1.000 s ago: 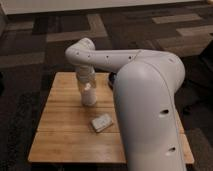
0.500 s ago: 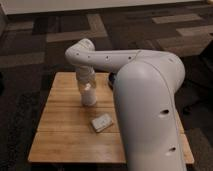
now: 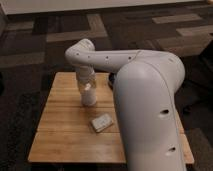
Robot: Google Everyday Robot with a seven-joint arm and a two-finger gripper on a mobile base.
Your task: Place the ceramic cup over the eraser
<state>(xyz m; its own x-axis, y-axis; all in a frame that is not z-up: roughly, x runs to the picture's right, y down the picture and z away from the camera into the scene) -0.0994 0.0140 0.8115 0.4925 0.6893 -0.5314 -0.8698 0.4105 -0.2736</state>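
My gripper [image 3: 88, 86] points straight down over the left-middle of the wooden table [image 3: 60, 140], at the end of the white arm that reaches in from the right. Directly under it, touching or nearly touching the tabletop, is the white ceramic cup [image 3: 89, 97]. The gripper's end blends into the top of the cup, so I cannot tell whether it still grips the cup. The eraser is hidden; no black block shows on the table.
A pale whitish-grey flat block [image 3: 102, 122] lies on the table just in front and to the right of the cup. A dark bowl [image 3: 111, 79] peeks out behind the arm. The arm's large white body [image 3: 150, 115] covers the table's right side. Dark patterned carpet surrounds the table.
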